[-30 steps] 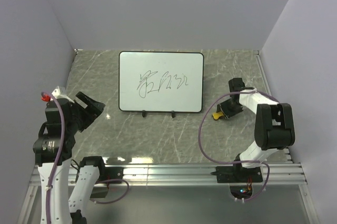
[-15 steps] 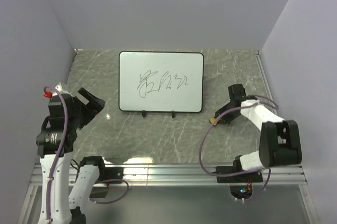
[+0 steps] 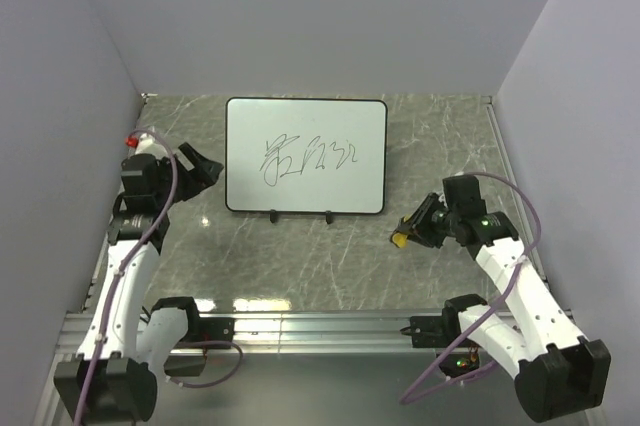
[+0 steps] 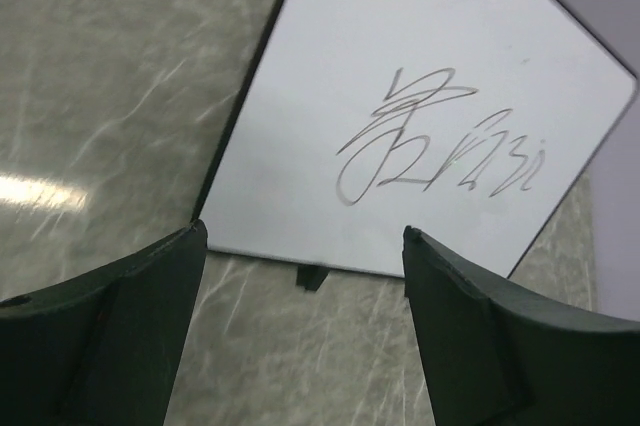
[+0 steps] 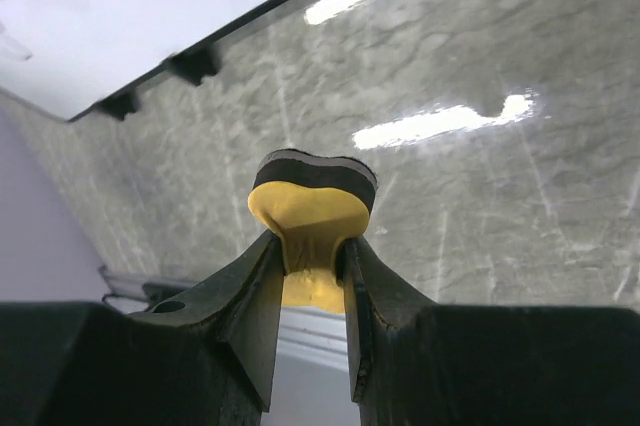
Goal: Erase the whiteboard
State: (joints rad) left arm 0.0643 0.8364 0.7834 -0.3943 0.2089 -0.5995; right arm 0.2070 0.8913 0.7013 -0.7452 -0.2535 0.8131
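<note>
The whiteboard [image 3: 306, 155] stands at the back middle of the table, black-framed, with a dark scribble [image 3: 308, 158] at its centre and two small black feet on its near edge. It also shows in the left wrist view [image 4: 420, 96] and partly in the right wrist view [image 5: 120, 16]. My left gripper [image 3: 205, 170] is open and empty, just left of the board's left edge. My right gripper [image 3: 410, 229] is shut on a small yellow eraser [image 5: 312, 208] with a black pad, held above the table right of the board's near right corner.
The marble-patterned table [image 3: 300, 266] is walled by purple-grey panels at the back and both sides. A metal rail [image 3: 320, 328] with the arm bases runs along the near edge. Cables loop from both arms.
My left arm has swung down and towards the board's left edge. My right arm has risen, carrying the eraser a little left and nearer; the board has not moved.
</note>
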